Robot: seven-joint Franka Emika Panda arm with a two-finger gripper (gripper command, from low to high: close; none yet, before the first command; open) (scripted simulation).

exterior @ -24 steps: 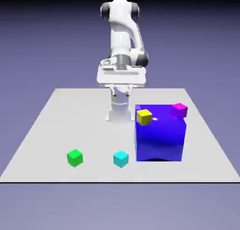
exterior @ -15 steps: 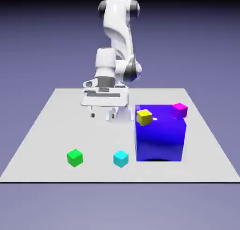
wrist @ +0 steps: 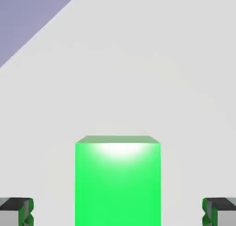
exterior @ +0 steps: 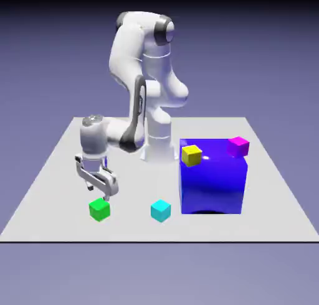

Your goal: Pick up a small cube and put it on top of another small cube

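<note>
Gripper fingers hung just above the small green cube, which sat on the white table toward the exterior view's left and near the front edge. The white arm bent down from its base at the back of the table, folded at the elbow, and the wrist carried the hand low over the cube, the hand slightly tilted.

From the hand view, the green cube filled the lower middle, bright on its upper part, with its top edge level. One grey fingertip showed at the bottom left corner and the other at the bottom right corner, each well clear of the cube's sides with bare white table between. So the fingers stood wide apart, holding nothing, with the cube centred between them. A green tint reflected on the inner faces of both tips. A wedge of blue-violet backdrop showed at the upper left of that view.

To the exterior view's right of the green cube, a small cyan cube rested on the table, apart from it. Just beside the cyan cube stood a big blue cube, far larger than the rest. On its top sat a small yellow cube at the near left corner and a small magenta cube at the far right corner.
</note>
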